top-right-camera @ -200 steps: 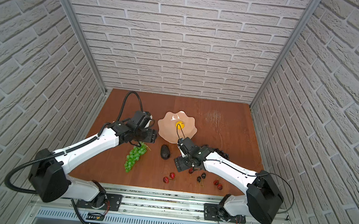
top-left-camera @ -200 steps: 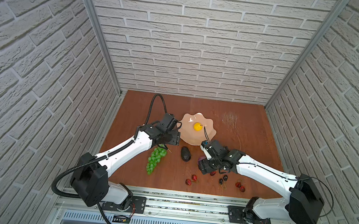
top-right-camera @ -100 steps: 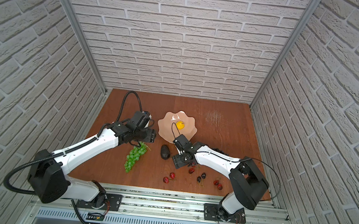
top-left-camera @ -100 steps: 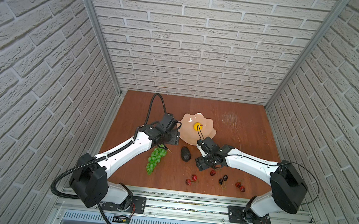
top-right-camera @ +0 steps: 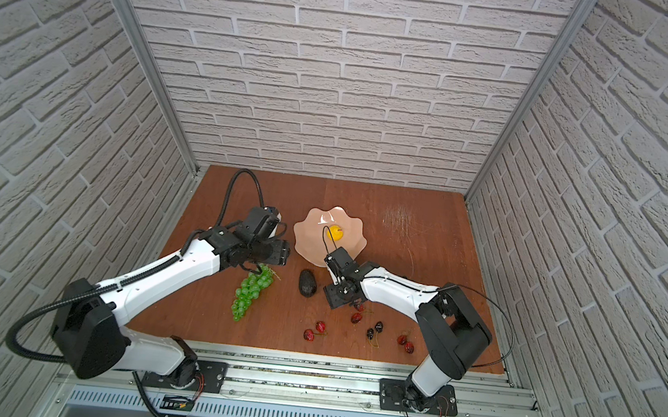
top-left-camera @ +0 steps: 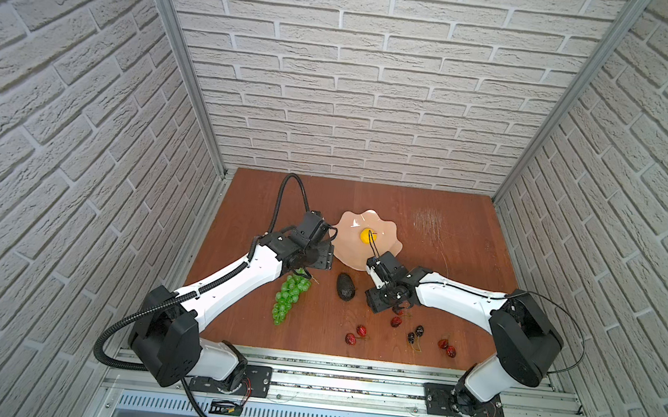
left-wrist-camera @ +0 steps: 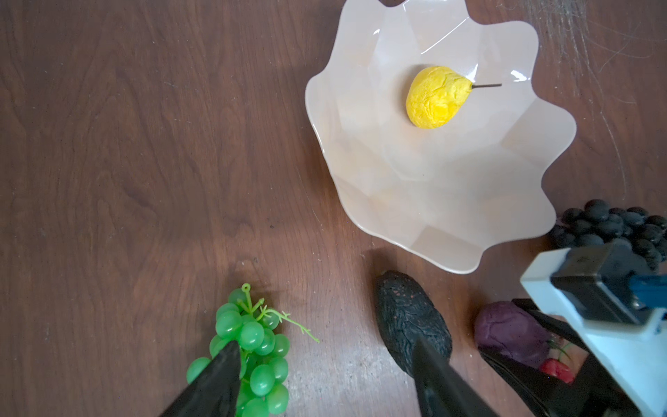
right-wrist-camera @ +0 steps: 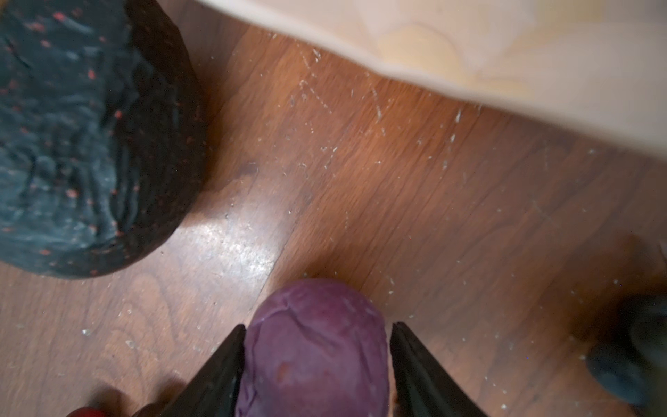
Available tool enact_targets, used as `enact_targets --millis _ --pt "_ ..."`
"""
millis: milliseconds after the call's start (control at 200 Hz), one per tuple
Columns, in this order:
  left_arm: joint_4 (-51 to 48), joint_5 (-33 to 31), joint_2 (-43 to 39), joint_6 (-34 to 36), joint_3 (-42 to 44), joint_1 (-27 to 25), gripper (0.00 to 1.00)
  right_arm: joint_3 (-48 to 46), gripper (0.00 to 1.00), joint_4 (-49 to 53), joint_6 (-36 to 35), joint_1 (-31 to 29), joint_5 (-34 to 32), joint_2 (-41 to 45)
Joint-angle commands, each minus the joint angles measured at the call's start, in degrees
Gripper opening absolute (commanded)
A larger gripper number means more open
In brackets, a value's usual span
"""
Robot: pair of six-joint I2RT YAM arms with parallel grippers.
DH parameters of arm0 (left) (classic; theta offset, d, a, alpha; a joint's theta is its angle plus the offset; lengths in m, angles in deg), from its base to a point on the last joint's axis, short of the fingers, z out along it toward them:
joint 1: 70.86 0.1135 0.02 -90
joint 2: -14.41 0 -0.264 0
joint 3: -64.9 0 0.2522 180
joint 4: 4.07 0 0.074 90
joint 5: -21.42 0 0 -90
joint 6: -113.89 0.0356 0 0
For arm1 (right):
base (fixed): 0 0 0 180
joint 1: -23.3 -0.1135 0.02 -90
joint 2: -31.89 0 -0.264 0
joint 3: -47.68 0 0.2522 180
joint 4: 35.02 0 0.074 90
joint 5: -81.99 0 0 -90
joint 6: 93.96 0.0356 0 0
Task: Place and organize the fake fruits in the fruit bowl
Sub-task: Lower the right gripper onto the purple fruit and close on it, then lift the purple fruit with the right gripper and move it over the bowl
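Top views hide what we see from the right wrist: the right gripper, part-closed, straddles the purple round fruit.

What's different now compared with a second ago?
The right arm folded inward, bringing the right gripper with narrowing jaws astride the purple fruit, which still sits on the table; a firm grip isn't certain. The left gripper, green grapes, avocado, cherries, and the lemon in the bowl stayed put.
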State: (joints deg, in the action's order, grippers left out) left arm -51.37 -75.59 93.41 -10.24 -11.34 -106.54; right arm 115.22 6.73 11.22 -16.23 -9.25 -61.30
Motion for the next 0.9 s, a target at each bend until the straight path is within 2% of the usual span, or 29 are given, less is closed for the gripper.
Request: enact_targets --millis 0,325,565,720,895 --pt "-0.21 -1.42 -1.49 0.12 -0.01 0.2 0.74 -0.34 0.6 -1.18 -0.45 0.09 1.21 0.36" --pt "-0.34 -2.37 -1.94 0.12 -0.11 0.13 0.75 0.28 0.5 1.4 0.03 0.15 1.52 4.16" --pt "-0.3 -3.95 -3.44 -0.65 0.33 0.26 0.75 1.81 0.49 8.47 -0.65 1.08 2.69 10.68" --pt "-0.12 -4.82 -4.65 -0.76 0.82 0.43 0.75 7.77 0.49 14.18 -2.46 3.77 1.92 13.38" --pt "-1.11 -5.05 -5.74 -0.85 1.21 0.7 0.75 17.24 0.49 15.14 -6.78 7.75 0.78 9.25"
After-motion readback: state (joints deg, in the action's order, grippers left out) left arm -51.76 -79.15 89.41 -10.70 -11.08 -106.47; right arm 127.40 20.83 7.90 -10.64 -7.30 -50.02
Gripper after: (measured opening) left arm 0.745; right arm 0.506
